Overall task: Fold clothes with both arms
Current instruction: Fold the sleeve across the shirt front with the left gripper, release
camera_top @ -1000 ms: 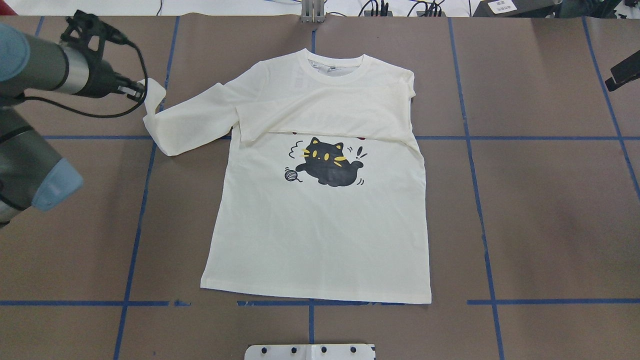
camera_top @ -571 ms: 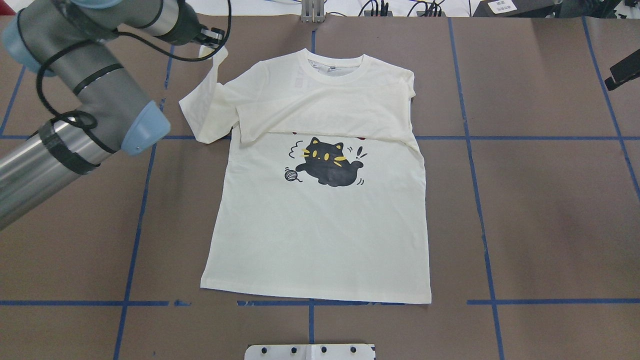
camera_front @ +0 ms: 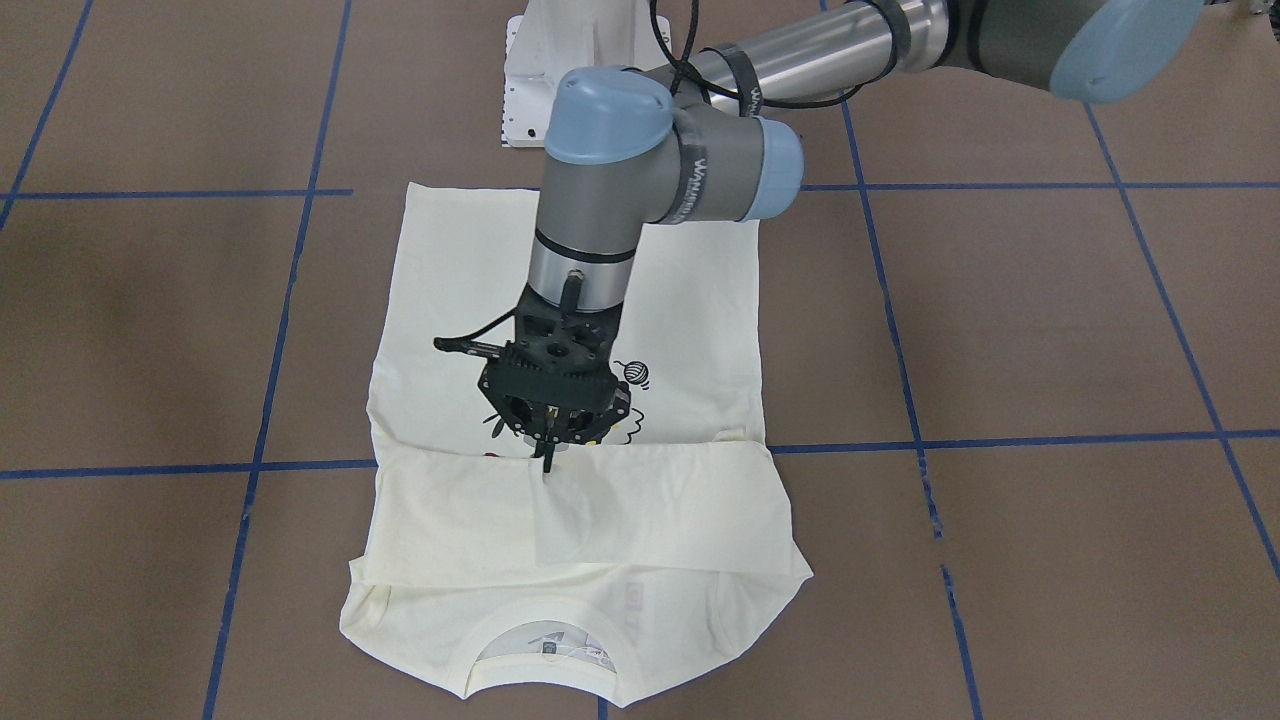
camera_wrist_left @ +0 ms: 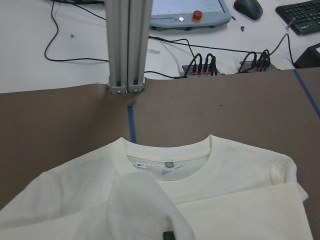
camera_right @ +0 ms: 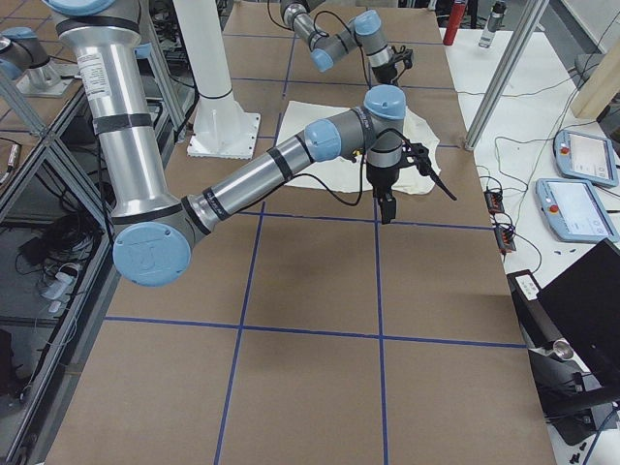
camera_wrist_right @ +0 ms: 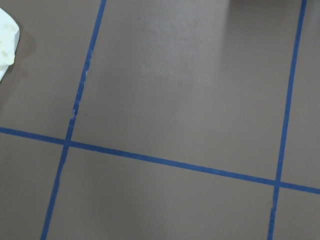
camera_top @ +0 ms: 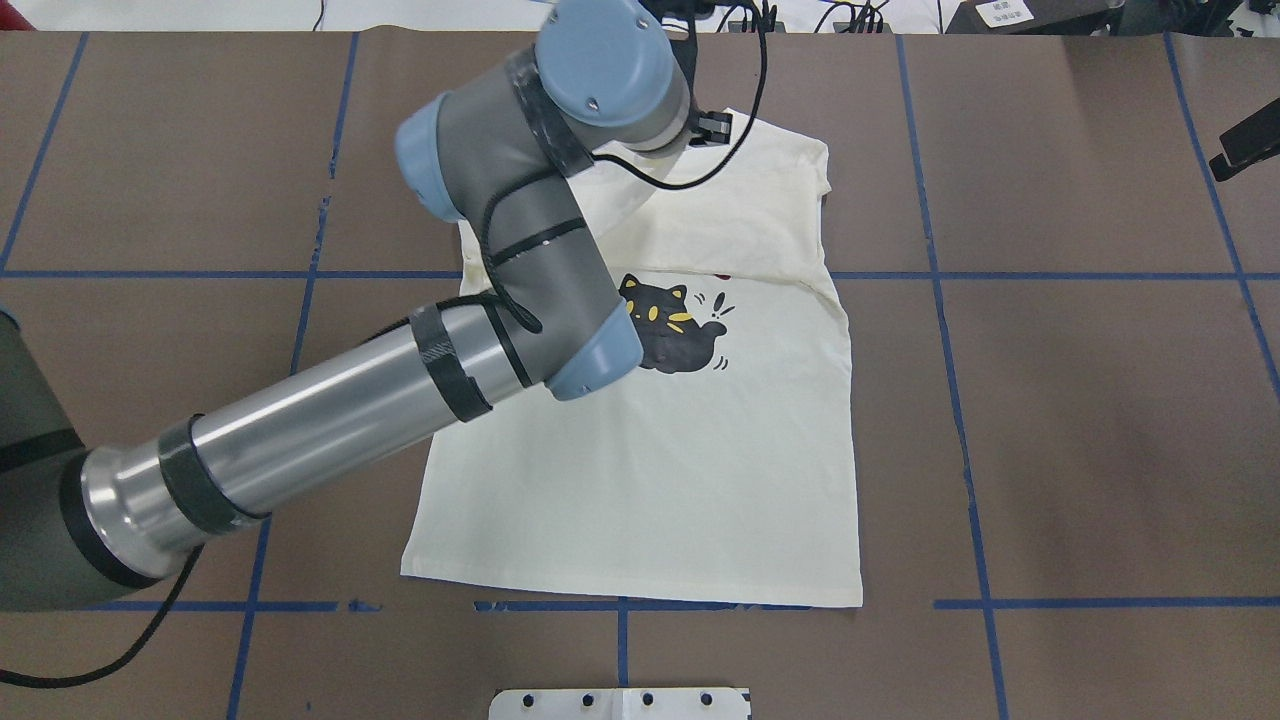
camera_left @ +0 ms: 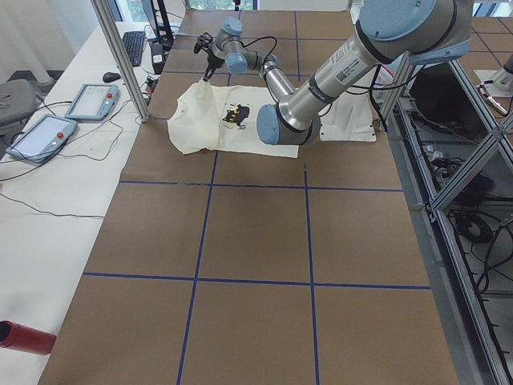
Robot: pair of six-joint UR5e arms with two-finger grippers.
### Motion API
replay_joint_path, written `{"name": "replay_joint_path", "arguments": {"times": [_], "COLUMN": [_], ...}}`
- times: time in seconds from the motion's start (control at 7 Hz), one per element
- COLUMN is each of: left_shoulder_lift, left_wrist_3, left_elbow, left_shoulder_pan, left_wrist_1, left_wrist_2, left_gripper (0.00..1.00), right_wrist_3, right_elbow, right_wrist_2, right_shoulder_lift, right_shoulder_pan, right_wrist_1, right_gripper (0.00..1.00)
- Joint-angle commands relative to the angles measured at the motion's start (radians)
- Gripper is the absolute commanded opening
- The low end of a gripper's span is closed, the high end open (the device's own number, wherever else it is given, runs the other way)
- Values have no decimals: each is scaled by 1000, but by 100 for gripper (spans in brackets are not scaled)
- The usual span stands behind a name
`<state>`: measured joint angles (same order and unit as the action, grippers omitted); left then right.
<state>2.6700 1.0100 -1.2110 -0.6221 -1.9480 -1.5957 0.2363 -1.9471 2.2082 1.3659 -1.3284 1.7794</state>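
Observation:
The cream T-shirt [camera_top: 650, 480] lies print-up on the brown table, its black cat [camera_top: 680, 335] partly under my left arm. My left gripper [camera_front: 548, 462] points down over the chest, shut on the cuff of the left sleeve [camera_front: 650, 500]. That sleeve is folded across the chest, over the other sleeve [camera_front: 450, 510]. In the left wrist view the held cloth [camera_wrist_left: 145, 205] bulges below the collar [camera_wrist_left: 170, 150]. My right gripper [camera_right: 386, 215] hangs above bare table off the shirt's right side. I cannot tell whether it is open or shut.
The white pedestal base [camera_front: 560, 60] stands at the table's near edge. Blue tape lines [camera_wrist_right: 165, 162] cross the brown table. An aluminium post [camera_wrist_left: 127, 45] and cabled power strips [camera_wrist_left: 202, 67] sit behind the collar. Teach pendants [camera_left: 88, 100] lie on the side bench.
My left arm has swung from the table's left side to over the shirt's chest, carrying the left sleeve with it, so the sleeve now lies folded inward. The right gripper has not moved.

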Motion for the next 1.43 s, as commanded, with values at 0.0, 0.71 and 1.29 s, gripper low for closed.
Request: {"name": "replay_joint_path", "arguments": {"times": [0.0,0.71,1.29], "left_shoulder_lift": [65,91,47], "left_wrist_3": [-1,74,32], "left_elbow": [115,165,54], "left_shoulder_pan": [94,101,13], "left_wrist_1": [-96,-204,-27], "left_wrist_2": [63,54,-134], "left_gripper": [0,98,100], "right_wrist_3": [8,20,117], "right_elbow": [-1,0,7], "right_wrist_2": [1,2,22], "right_shoulder_lift": [1,-5,-11], "right_shoulder_pan": [0,2,72], "right_wrist_1": [0,0,-125], "right_gripper": [100,100,100]}}
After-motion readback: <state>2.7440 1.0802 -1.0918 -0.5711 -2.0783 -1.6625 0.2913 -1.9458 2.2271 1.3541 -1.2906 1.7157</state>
